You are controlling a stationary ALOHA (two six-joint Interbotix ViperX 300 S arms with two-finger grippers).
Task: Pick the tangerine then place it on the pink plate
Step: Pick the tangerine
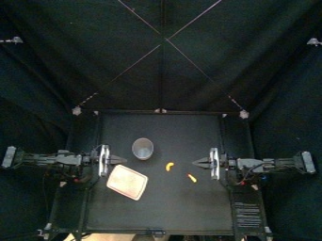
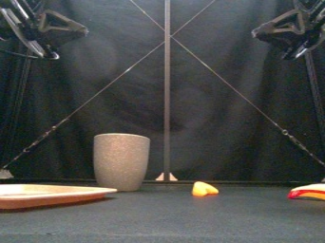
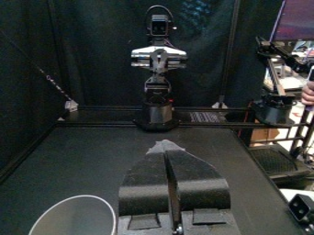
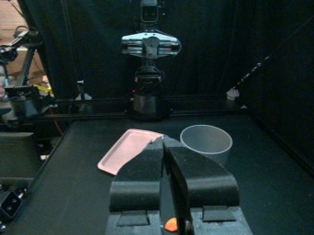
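Left gripper [image 3: 171,156] is idling at frame left, jaws pressed together. Pink tray [image 1: 127,183] is lying lower left; tangerine [image 2: 204,189] is sitting right of centre, untouched. Right gripper [image 4: 166,154], jaws also together, is hanging nearest it: likely picker.

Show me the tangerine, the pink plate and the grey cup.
tangerine [image 2: 204,189], front view, middle of the orange wedge
pink plate [image 1: 127,182], top view, bare middle of the tray
grey cup [image 2: 122,161], front view, middle of its side wall

Dim and dark all around.
Lit softly from the front; pale glow on grey cup [image 2: 122,161] and pink tray [image 2: 51,195], hardly any shadow on black table [image 1: 176,202].
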